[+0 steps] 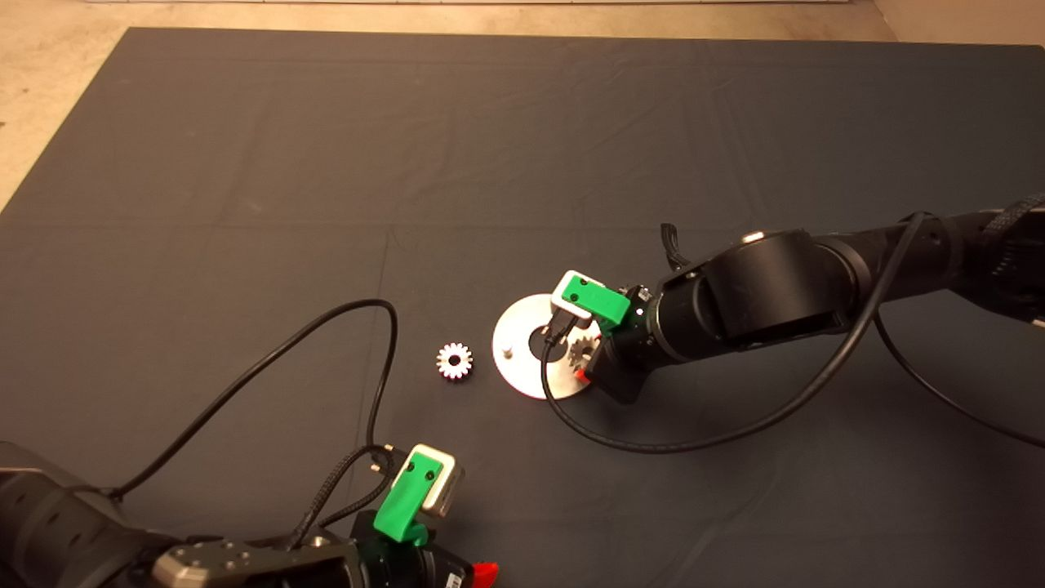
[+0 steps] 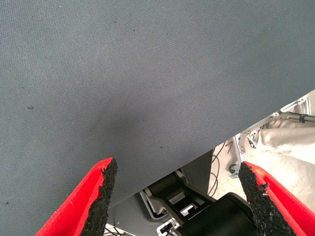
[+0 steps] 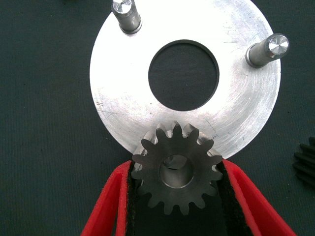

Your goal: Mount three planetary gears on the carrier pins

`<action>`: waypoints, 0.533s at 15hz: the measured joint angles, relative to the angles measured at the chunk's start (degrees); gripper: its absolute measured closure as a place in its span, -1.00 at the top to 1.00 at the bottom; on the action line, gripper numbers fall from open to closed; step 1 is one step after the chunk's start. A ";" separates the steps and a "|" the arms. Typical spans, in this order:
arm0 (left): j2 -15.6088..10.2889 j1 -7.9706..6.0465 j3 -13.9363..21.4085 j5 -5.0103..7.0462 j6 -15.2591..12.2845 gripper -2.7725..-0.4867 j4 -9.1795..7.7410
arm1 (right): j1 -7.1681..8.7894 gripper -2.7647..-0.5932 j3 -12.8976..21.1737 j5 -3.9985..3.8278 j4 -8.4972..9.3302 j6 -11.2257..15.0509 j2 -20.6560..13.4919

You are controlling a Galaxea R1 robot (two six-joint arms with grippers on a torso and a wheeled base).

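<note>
Gripping a planetary gear (image 3: 176, 168) between both black pads (image 3: 132, 189), right gripper (image 3: 177, 196) poised over the near rim of the carrier disc (image 3: 123, 88). Gear bore showing a metal face inside, possibly the third pin's top, though hard to say whether seated. Two bare carrier pins (image 3: 126, 15) upright on the disc, on either side of its centre hole. Second gear (image 1: 455, 360) flat on the mat (image 1: 245, 163), just beside the disc; a dark toothed edge (image 3: 306, 164) near the other side. Left gripper (image 2: 178, 189) parked at the mat's near edge, fingers spread wide, holding nothing.
</note>
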 joint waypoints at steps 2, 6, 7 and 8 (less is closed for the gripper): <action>0.00 0.00 0.00 0.00 -0.02 0.10 0.00 | 0.01 -0.68 0.02 -0.18 0.00 0.00 0.01; 0.00 0.00 0.00 0.00 0.00 0.10 0.00 | 0.02 -0.68 0.02 -0.16 0.01 0.13 0.00; 0.00 0.00 0.00 0.00 0.00 0.10 0.02 | 0.02 -0.68 0.02 -0.07 0.01 0.17 0.01; -0.09 0.00 0.00 -0.02 0.00 0.10 0.00 | 0.02 -0.68 0.02 0.06 0.01 0.20 0.02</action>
